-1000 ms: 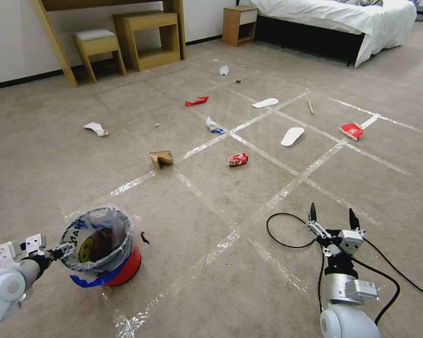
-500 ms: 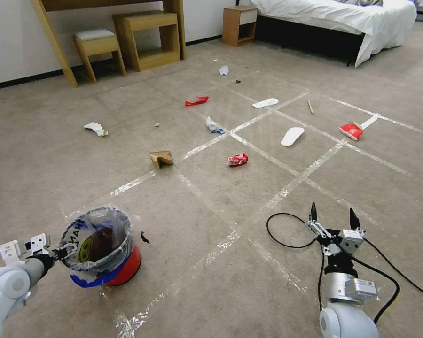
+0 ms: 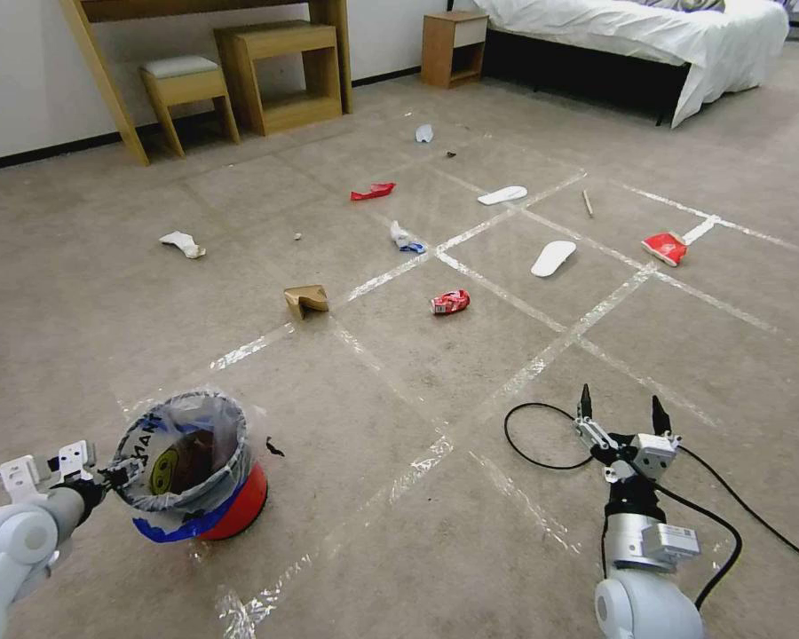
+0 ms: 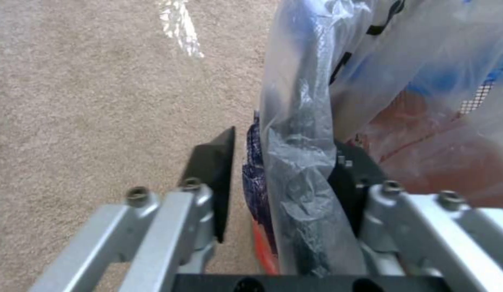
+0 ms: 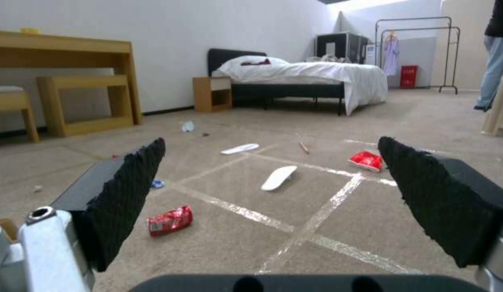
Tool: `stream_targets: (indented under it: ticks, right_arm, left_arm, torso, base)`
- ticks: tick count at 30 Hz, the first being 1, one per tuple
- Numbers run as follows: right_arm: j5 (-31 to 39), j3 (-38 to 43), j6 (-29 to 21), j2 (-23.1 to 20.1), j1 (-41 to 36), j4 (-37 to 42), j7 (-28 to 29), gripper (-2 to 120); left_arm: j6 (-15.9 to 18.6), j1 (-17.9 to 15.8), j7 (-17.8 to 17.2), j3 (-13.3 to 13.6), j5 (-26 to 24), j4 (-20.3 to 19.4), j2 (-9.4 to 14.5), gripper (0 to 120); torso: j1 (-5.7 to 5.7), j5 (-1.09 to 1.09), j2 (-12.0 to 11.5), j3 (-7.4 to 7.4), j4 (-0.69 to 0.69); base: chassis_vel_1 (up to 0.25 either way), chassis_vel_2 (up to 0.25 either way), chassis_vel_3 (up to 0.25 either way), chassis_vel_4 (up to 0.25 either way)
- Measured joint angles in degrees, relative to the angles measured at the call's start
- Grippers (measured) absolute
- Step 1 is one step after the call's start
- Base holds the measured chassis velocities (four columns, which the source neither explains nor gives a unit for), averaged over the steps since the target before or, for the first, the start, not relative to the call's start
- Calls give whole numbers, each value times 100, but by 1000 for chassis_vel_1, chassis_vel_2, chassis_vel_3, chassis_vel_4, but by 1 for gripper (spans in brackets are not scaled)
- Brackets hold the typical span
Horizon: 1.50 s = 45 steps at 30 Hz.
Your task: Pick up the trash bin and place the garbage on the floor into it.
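Observation:
The trash bin, red and blue with a clear bag liner, stands on the carpet at the near left. My left gripper has closed in on its rim, one finger outside the wall and one inside against the bag. Garbage lies scattered ahead: a red wrapper, a tan cardboard piece, two white slippers, another red wrapper, tissue wads and a thin stick. At the near right my right gripper hovers open above the floor, holding nothing.
A black cable loops on the carpet beside the right arm. Wooden stools and a desk leg stand against the far wall, next to a nightstand. A bed fills the far right. Tape lines cross the floor.
My left gripper has shifted slightly lower along the bin's rim. The right arm has shifted a little to the left. Bin and litter have not moved.

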Motion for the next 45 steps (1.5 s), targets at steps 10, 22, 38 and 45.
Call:
stream_targets:
  ticks: [10, 22, 38, 45]
  right_arm:
    - [32, 2, -1, -88, 43, -39, 18, 100]
    - [138, -35, -83, -261, 43, -35, 69, 100]
    - [445, 36, -97, -657, -85, 187, 84, 100]
    - [679, 178, -81, -870, -134, 309, 76, 100]
  left_arm:
    - [-1, -6, 47, 21, -4, -3, 23, 5]
    - [-12, 121, -23, -446, 2, -547, -309, 1]
    - [315, 700, -658, -1582, -812, -1821, -605, 1]
    - [441, 969, -864, -2118, -1136, -2375, -672, 1]
  torso:
    - [0, -1, 0, 0, -1]
    - [0, -2, -1, 1, 0]
    - [0, -1, 0, 1, -1]
    - [0, 1, 0, 0, 0]
  base:
    - [0, 0, 0, 0]
    - [0, 0, 0, 0]
    - [0, 0, 0, 0]
    - [0, 0, 0, 0]
